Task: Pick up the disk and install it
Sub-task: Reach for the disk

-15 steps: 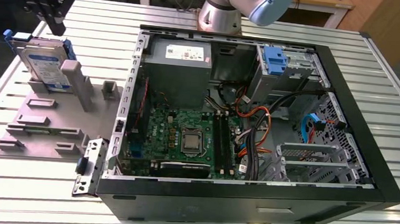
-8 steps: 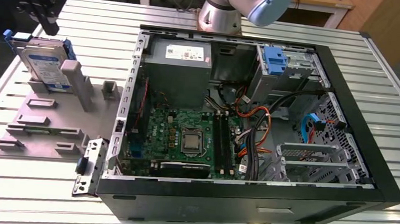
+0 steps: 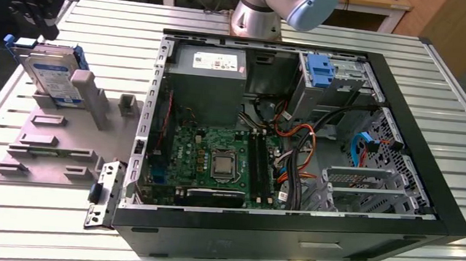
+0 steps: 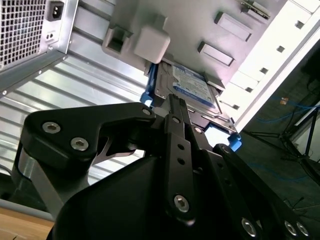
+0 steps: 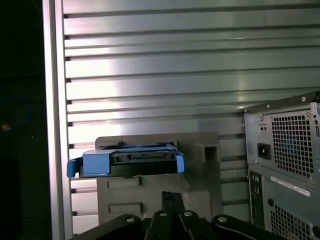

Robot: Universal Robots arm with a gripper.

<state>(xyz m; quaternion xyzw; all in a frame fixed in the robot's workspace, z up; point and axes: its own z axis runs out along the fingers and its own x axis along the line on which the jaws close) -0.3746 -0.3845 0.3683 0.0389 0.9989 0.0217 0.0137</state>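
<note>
– Hand (image 5: 172, 196) state, please?

– Clenched on nothing, as I read the first wrist view: its 2 black fingers (image 5: 168, 207) sit together. It points at the disk, apart from it.

– Where is the disk?

– The flat silver hard drive with the white-and-blue label and blue plastic bracket (image 3: 52, 75) stands on edge in a grey plastic holder (image 3: 51, 148) on the slatted metal surface (image 3: 37, 227). That is at the exterior view's left of the open black computer case (image 3: 448, 225).

– What worries you?

– I judge that a clenched hand would shove the disk rather than straddle it. Standing on edge, it could tip out of its slot. The bracket is plastic, so a skewed squeeze might flex it.

– Room to move?

– Tight sideways. In the first wrist view the surface's edge runs near the holder, with a dark drop beyond, so a knocked disk could go over. The case wall is near on the other side. Above the holder looks open. Inside the case, orange and black cables (image 3: 297, 147) crowd the grey drive cage with its blue tab (image 3: 319, 72).
</note>
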